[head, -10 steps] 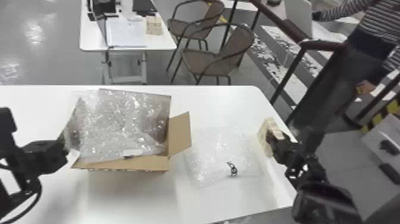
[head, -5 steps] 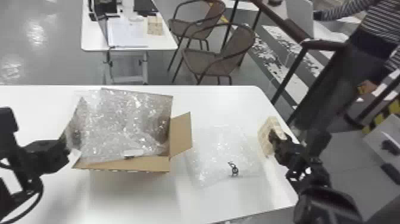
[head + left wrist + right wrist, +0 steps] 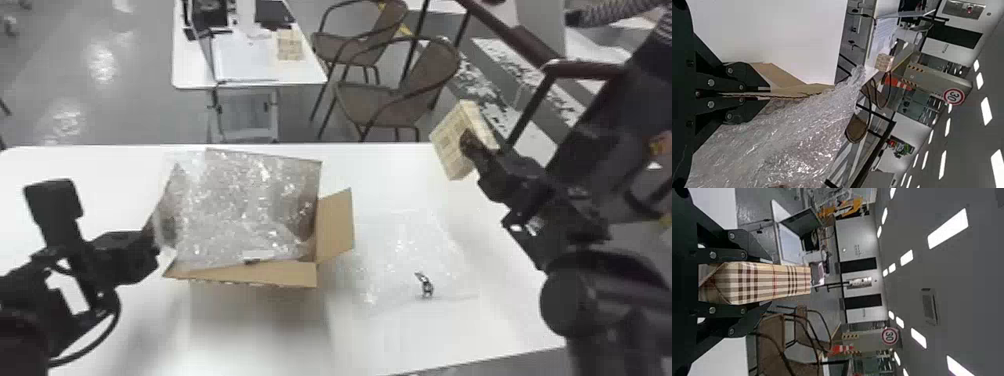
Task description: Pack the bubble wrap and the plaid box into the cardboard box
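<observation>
Jaws clamped: our left gripper [image 3: 151, 239] on cardboard box [image 3: 334, 227] edge, our right gripper [image 3: 472, 145] on plaid box [image 3: 449, 145]. Bubble wrap [image 3: 230, 210] inside cardboard box hides its floor.

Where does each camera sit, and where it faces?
Head view: on the head, looking forward-down at the table; left gripper and right gripper show.
Left wrist view: on that wrist, looking past left gripper and bubble wrap into the room.
Right wrist view: on that wrist, looking past right gripper and plaid box.
Wrist views share the round sign.

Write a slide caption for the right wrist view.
The right end effector clamps the plaid box, with chairs and a desk beyond.
</observation>
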`<act>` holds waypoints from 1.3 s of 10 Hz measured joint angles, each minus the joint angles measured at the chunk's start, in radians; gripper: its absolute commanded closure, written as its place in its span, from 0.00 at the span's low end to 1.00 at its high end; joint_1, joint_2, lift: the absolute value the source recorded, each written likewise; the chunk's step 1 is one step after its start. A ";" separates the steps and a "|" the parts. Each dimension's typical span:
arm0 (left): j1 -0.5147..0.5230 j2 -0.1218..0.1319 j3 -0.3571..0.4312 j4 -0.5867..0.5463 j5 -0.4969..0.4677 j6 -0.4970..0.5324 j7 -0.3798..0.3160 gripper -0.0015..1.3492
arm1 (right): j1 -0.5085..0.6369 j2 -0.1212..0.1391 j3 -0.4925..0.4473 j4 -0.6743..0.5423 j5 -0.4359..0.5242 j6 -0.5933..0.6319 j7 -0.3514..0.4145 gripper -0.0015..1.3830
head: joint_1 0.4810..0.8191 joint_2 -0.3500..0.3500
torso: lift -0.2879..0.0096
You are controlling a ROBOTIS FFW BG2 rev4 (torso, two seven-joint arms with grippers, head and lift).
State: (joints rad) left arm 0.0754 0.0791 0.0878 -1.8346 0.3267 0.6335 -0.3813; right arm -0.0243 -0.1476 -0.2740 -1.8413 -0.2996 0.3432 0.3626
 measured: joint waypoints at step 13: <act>-0.016 -0.004 -0.017 0.000 -0.036 0.025 0.003 0.90 | -0.230 -0.020 0.503 0.133 -0.454 0.124 -0.085 0.67 | 0.54 0.69 | 0.62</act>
State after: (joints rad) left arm 0.0598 0.0751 0.0706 -1.8346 0.2905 0.6581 -0.3788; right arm -0.2540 -0.1673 0.2288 -1.7081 -0.7534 0.4676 0.2778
